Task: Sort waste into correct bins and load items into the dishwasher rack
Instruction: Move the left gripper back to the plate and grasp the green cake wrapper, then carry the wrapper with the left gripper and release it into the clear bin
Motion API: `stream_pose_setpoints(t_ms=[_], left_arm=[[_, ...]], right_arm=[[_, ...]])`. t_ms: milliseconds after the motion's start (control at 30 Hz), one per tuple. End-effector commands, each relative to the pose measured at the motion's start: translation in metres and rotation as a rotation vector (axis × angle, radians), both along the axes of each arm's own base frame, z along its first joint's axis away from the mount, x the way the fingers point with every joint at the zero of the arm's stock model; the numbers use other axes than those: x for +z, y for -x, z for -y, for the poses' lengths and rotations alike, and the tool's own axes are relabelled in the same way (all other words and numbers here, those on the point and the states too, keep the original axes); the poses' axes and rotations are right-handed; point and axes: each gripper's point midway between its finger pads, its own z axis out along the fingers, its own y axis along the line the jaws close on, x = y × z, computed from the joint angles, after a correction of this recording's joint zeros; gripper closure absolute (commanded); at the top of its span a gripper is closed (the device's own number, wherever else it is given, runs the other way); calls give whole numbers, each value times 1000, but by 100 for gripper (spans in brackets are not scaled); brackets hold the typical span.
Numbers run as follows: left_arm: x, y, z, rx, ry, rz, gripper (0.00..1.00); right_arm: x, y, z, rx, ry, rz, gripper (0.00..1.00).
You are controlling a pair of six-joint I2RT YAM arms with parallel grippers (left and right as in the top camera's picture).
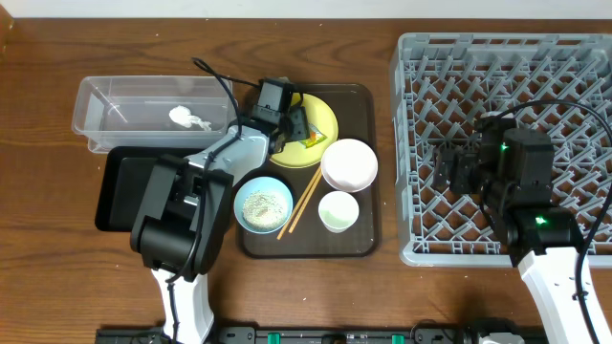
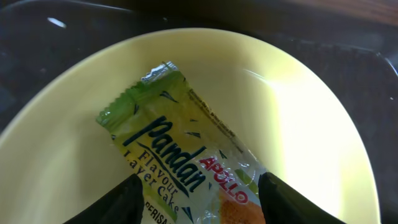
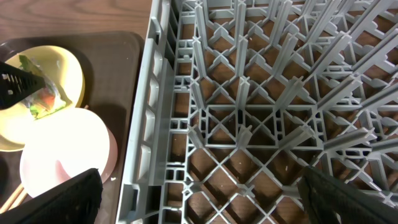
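Note snack wrapper (image 2: 180,155) flat on yellow plate (image 2: 298,124), long axis diagonal, crimped end toward upper left in left wrist view; find left gripper (image 2: 199,183) spread astride its lower end, right gripper (image 3: 199,180) spread wide above dishwasher rack (image 3: 249,112)

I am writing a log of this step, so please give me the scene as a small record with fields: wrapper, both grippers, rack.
wrapper: lying on the yellow plate, which sits on the brown tray
left gripper: open, straddling the wrapper
right gripper: open, empty, above the rack
rack: no dishes visible in it
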Motion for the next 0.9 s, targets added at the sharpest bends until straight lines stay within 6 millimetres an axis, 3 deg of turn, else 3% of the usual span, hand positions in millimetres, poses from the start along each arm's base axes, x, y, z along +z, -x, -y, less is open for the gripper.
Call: stream_pose_setpoints(t_ms=[0,400,600,867], left_arm=[[-34,15,-3,-10,-34,-91,47],[-35,18,-4,-11,-38,-105,94],[-8,12,-1,-13,-15,-52,94],[49,13,-4,-8,9,24,94]], right_arm=[[9,-3,-5,13,-10,17,1],[9,-3,-5,13,-10,16,1],[8,-2,-5,13,-9,13,1],[8,-2,-5,13,-9,12,1]])
